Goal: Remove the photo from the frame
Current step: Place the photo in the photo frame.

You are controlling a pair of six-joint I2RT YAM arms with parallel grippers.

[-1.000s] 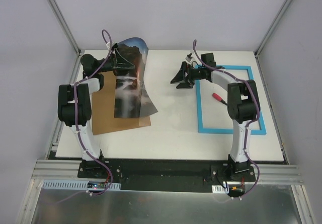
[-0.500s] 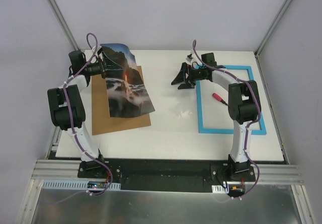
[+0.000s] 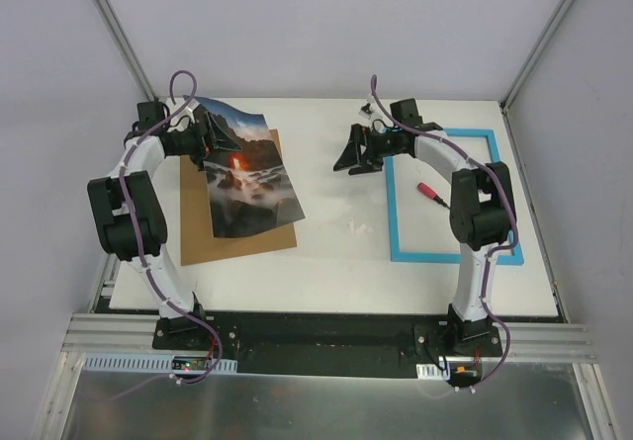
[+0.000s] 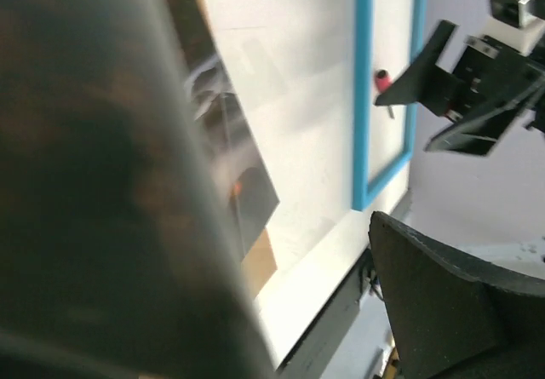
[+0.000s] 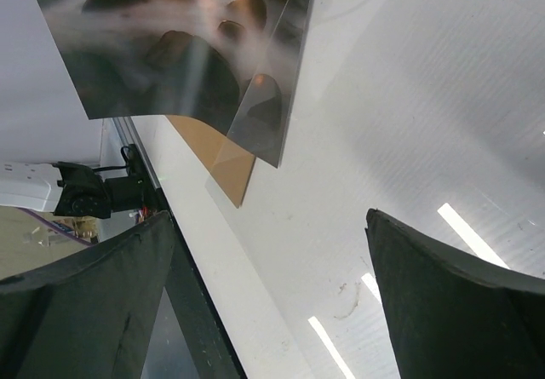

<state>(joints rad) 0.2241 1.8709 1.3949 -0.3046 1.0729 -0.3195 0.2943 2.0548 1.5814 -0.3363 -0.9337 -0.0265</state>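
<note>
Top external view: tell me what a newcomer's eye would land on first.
The glossy photo on the left draws the eye first: the left gripper is open around its left edge, lifted and curled over the brown backing board. Next comes the bright blue frame, lying flat on the right of the white table with a small red-tipped item inside it. The right gripper hangs open just left of the frame.

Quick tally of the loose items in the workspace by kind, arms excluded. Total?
photo: 1
frame: 1
brown backing board: 1
small red-tipped item inside the frame: 1
clear pane: 1
Total: 5
There is a clear pane along the photo's edge, so it is counted.
</note>
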